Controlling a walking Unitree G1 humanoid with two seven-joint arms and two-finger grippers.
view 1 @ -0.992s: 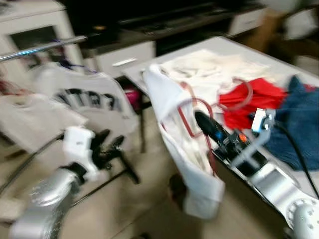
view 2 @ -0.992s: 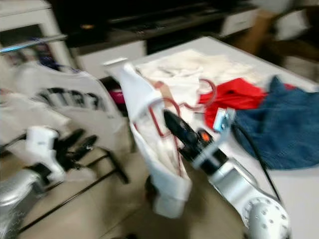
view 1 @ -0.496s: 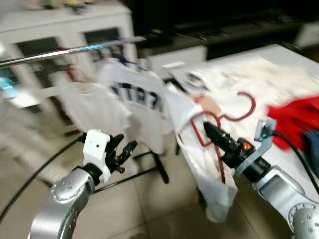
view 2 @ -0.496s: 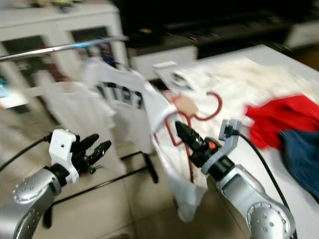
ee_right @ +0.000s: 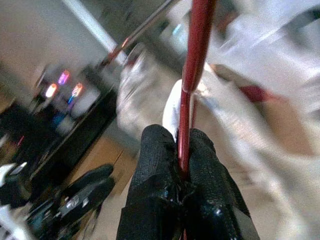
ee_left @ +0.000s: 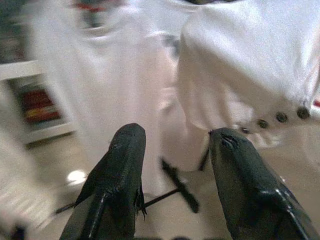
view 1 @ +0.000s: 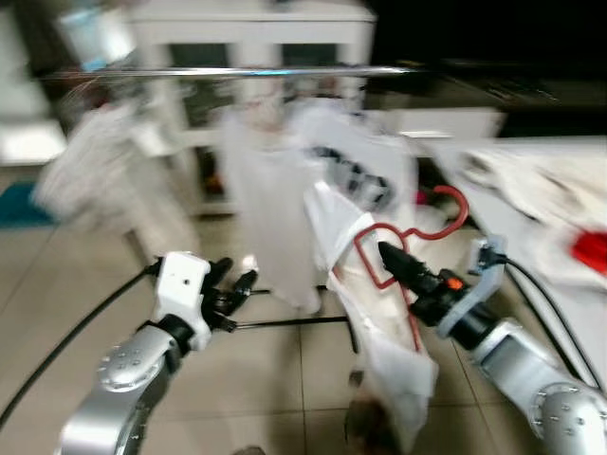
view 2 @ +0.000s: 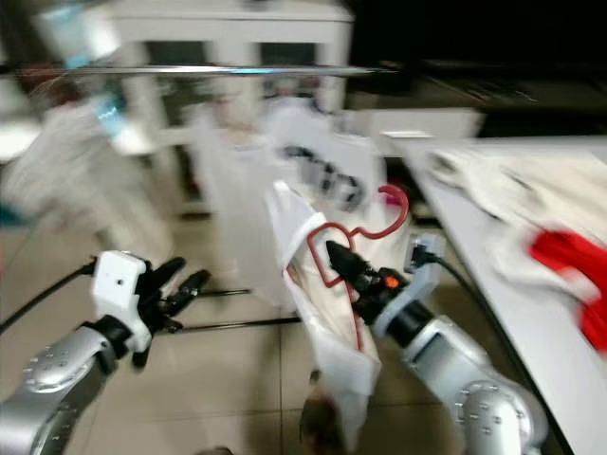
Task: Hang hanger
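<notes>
Gripping the red hanger (view 1: 384, 256) between tightly closed fingers, the right gripper (view 1: 392, 259) held it up in front of the robot, a white garment (view 1: 379, 341) drooping from the frame toward the tiled floor (view 1: 275, 379); the grasp looked the same as half a second before. The left gripper (view 1: 232, 289) hovered low on the robot's left, its fingers (ee_left: 120, 170) spread apart and holding nothing, much as earlier. Since the earlier frame the whole view had swung: the table (view 1: 560, 284) with the pale clothes had slid off to the right, and the metal rail (view 1: 237, 71) now ran across the upper part of the view. White shirts (view 1: 275, 199) hung from it just beyond the hanger's hook. Behind them stood a white cabinet (view 1: 256, 28), blurred.
</notes>
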